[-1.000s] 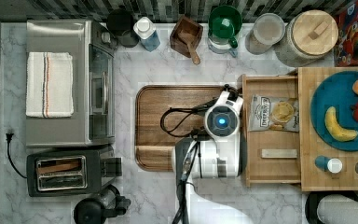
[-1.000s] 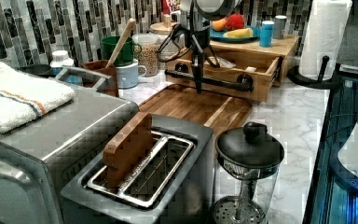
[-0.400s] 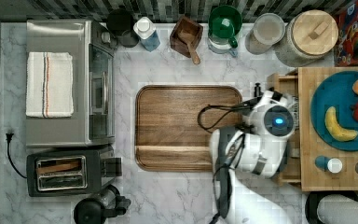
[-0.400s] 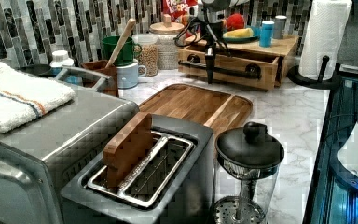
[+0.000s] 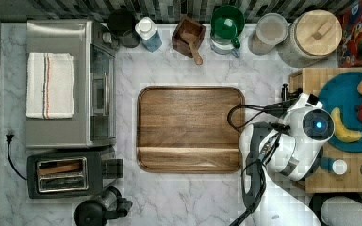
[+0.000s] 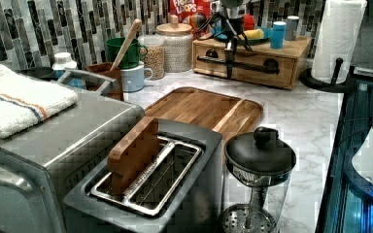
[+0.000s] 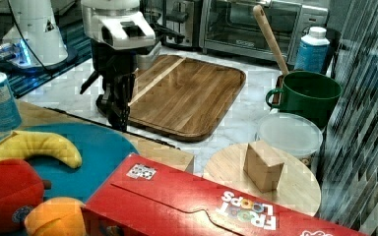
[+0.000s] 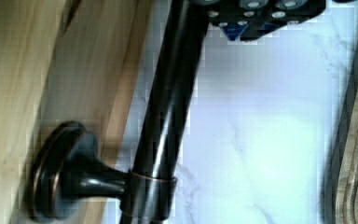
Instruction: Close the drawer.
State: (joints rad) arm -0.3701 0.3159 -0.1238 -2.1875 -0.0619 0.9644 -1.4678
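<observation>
Top view, reading from its left: I see the toaster oven (image 5: 70,82) with a folded towel (image 5: 50,84) on its roof, the toaster (image 5: 66,173) below it, then the dark cutting board (image 5: 190,128) lying flat in the middle of the marble counter (image 5: 122,197). Further toward the top view's right, my arm's white wrist covers the front edge of the wooden box (image 5: 344,176), and beyond it the blue plate (image 5: 346,94) carries a banana (image 5: 343,128) and other fruit. The drawer (image 6: 245,62) sits in that box at the back of the counter in the left view; its front lies flush with the box face, so it looks pushed in, and the long black bar handle (image 6: 238,62) runs across the front. In the left view the gripper (image 6: 230,57) hangs straight down in front of the drawer, right at the handle near its middle. In the right view I find the gripper (image 7: 118,115) between the cutting board and the box top, fingers pointing down just beside the board's edge. The wrist view puts the handle (image 8: 168,116) close under the camera, standing off the light wooden front (image 8: 23,93) on a round post (image 8: 70,179), with marble beside it. The fingers are closed, but I cannot tell whether they are clamped on the bar.
</observation>
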